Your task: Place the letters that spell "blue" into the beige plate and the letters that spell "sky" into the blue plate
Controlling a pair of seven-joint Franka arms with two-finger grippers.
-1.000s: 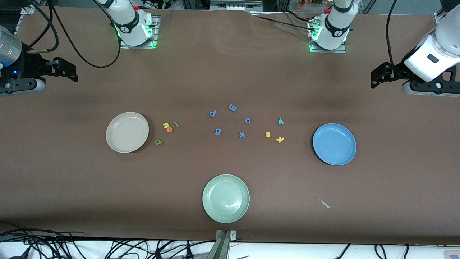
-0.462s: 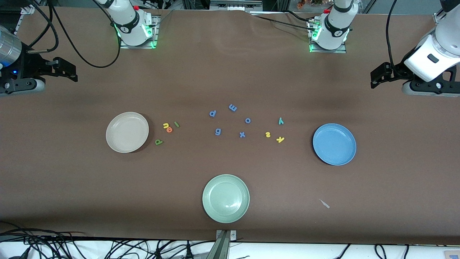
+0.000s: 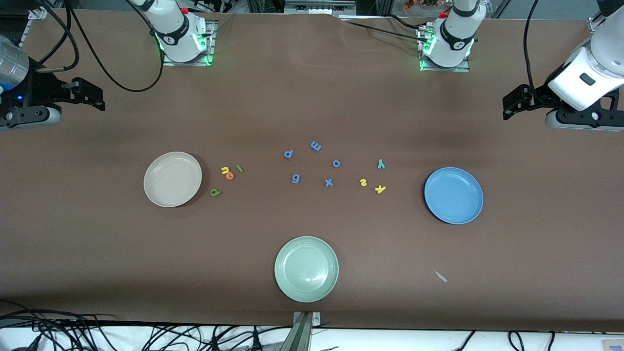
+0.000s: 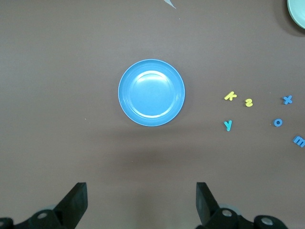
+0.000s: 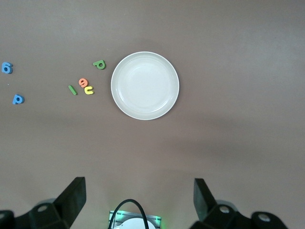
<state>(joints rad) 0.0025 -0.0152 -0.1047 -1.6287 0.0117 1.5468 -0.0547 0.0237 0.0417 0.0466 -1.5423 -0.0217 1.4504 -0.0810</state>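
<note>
While my left hand (image 4: 140, 205) and right hand (image 5: 139, 202) hang released and waiting, both word groups lie outside the beige plate (image 3: 172, 179) and blue plate (image 3: 453, 195).

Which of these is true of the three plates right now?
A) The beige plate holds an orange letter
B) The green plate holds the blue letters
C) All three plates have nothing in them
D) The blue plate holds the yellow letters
C: the beige plate, blue plate and green plate all show bare insides, and every letter lies on the table between them.
</note>
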